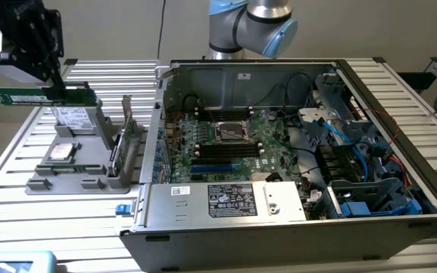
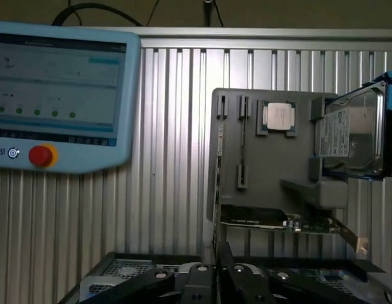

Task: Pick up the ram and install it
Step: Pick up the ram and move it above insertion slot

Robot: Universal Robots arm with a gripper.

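While it hangs above the gray tray [image 1: 61,184], the tool [image 1: 54,90] grips the ram [image 1: 17,96] tightly.

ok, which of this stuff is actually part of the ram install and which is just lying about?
In the job:
- ram, held in the gripper above the tray
- motherboard in the open case

Lying about:
- CPU
- hard drive
- expansion card
- pendant

Ext cam is viewing gray holder [image 1: 66,183] obliquely from farther off; wrist cam (on gripper [image 1: 55,88]) is overlooking same holder [image 2: 271,158] from above.
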